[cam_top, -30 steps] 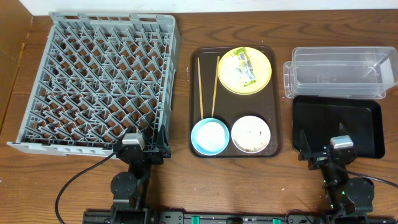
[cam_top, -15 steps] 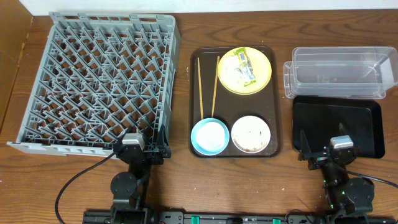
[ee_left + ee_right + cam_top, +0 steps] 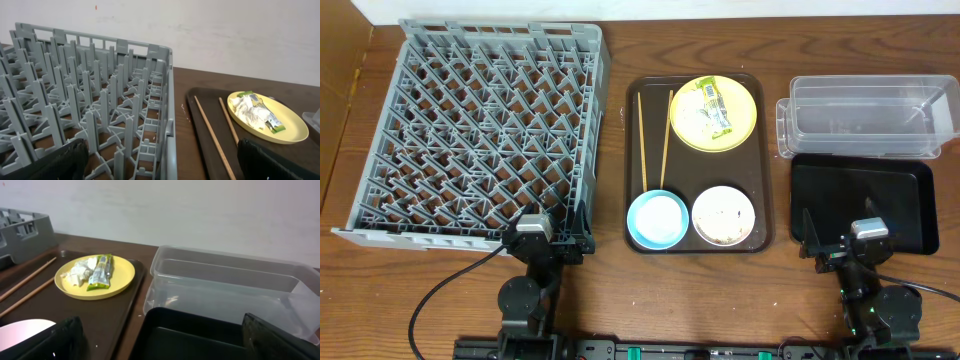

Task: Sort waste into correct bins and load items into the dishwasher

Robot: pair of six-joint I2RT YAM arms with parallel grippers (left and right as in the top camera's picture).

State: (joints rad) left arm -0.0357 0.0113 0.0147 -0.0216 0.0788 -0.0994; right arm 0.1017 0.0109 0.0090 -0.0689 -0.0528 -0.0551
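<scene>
**A:** How do the grippers stand?

**B:** Both are spread wide and grip nothing. The left gripper (image 3: 165,167) sits at the bottom of the frame, by the near right corner of the grey dish rack (image 3: 490,130). Whether a finger touches the rack, I cannot tell. The right gripper (image 3: 160,340) sits over the near edge of the black tray (image 3: 865,195).

**A:** And the dishes?

**B:** All are on the dark brown serving tray (image 3: 638,150) at centre frame. Nearest, the light blue bowl (image 3: 657,219) stands beside the white bowl (image 3: 723,215), which holds rice-like scraps (image 3: 725,224). Beyond them, two chopsticks (image 3: 642,140) lie lengthwise along the tray's left side, their near ends by the blue bowl. Farthest, the yellow plate (image 3: 745,112) carries the yellow-green wrapper (image 3: 714,108), with the crumpled tissue (image 3: 692,112) just left of it.

**A:** The bins?

**B:** They are at the right of the frame. The black tray is nearer, and the clear tub (image 3: 865,118) is directly behind it.
</scene>
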